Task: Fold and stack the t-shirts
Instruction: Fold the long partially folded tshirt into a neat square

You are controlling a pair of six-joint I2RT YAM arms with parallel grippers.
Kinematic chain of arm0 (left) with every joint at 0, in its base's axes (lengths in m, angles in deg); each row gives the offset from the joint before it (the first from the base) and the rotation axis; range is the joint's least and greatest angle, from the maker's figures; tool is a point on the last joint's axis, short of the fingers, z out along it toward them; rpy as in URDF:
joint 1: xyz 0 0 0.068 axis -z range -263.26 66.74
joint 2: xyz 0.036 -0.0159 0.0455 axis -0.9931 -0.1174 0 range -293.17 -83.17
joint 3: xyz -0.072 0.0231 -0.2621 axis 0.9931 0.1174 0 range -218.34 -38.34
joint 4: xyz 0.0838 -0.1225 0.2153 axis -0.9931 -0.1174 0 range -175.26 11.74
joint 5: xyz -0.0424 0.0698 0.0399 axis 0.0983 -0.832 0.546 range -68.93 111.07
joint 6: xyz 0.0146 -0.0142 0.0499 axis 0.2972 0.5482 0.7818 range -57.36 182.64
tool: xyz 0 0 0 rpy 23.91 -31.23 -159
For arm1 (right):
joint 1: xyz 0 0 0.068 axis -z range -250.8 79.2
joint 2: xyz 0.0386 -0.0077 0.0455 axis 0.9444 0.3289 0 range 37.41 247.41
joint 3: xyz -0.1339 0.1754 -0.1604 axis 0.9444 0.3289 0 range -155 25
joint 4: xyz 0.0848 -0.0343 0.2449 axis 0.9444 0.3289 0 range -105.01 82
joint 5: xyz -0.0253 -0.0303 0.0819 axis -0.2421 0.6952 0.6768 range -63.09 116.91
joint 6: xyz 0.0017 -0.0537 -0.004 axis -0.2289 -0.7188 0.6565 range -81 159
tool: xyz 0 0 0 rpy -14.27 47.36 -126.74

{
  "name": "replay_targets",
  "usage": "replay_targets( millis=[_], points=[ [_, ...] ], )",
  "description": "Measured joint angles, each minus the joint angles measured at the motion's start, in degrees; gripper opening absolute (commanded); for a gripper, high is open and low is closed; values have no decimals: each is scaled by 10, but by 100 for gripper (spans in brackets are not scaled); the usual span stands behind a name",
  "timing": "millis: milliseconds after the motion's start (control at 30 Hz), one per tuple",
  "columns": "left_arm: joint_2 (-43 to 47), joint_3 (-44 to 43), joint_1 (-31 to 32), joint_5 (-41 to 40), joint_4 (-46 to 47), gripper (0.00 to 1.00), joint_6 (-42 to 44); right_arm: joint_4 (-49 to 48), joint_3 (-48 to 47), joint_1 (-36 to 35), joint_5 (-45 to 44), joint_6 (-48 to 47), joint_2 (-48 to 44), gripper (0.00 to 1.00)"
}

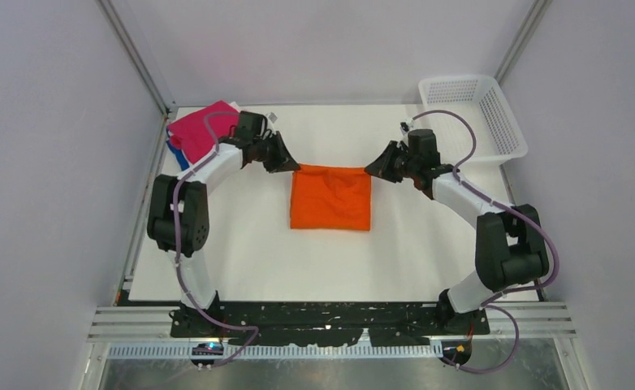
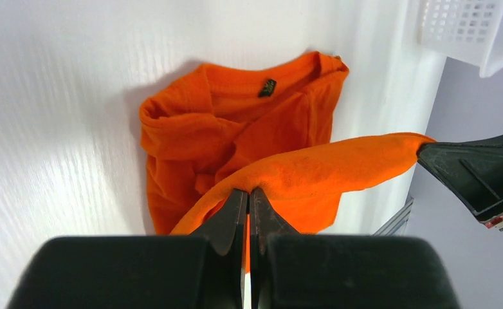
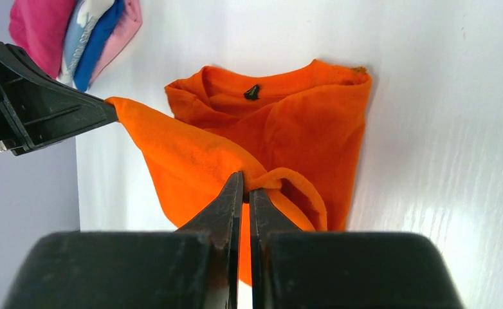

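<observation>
The bright orange t-shirt [image 1: 331, 198] lies partly folded in the middle of the table, its dark neck label [image 2: 267, 87] facing up. My left gripper [image 1: 291, 165] is shut on its far left corner and my right gripper [image 1: 374, 170] is shut on its far right corner. The far edge is lifted and stretched taut between them. The shirt shows in the left wrist view [image 2: 236, 135] and in the right wrist view [image 3: 281, 129]. A pile of folded shirts, magenta [image 1: 200, 127] on top with dark blue [image 1: 178, 155] below, sits at the far left.
A white plastic mesh basket [image 1: 473, 114] stands at the far right corner of the white table [image 1: 241, 260]. The shirt pile shows in the right wrist view [image 3: 75, 32], with magenta, light blue, dark blue and pink layers. Metal frame posts stand at the back corners.
</observation>
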Motion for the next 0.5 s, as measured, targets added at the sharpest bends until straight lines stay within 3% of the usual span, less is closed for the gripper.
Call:
replay_targets(
  millis=[267, 333, 400, 433, 467, 500],
  points=[
    [-115, -91, -2, 1, -20, 0, 0, -28, -42, 14, -15, 0, 104, 8],
    [-131, -106, -2, -5, -26, 17, -1, -37, -53, 16, -19, 0, 132, 22],
    [-145, -126, -2, -15, -38, 51, -1, -41, -64, 17, -22, 2, 155, 54],
    [-152, -137, -3, -20, -45, 66, 0, -42, -72, 19, -24, 3, 167, 87],
    [-156, -146, -3, -24, -49, 78, -1, -40, -81, 20, -25, 1, 178, 96],
    [-158, -152, -4, -29, -51, 84, -3, -41, -87, 21, -26, 6, 185, 98]
  ],
)
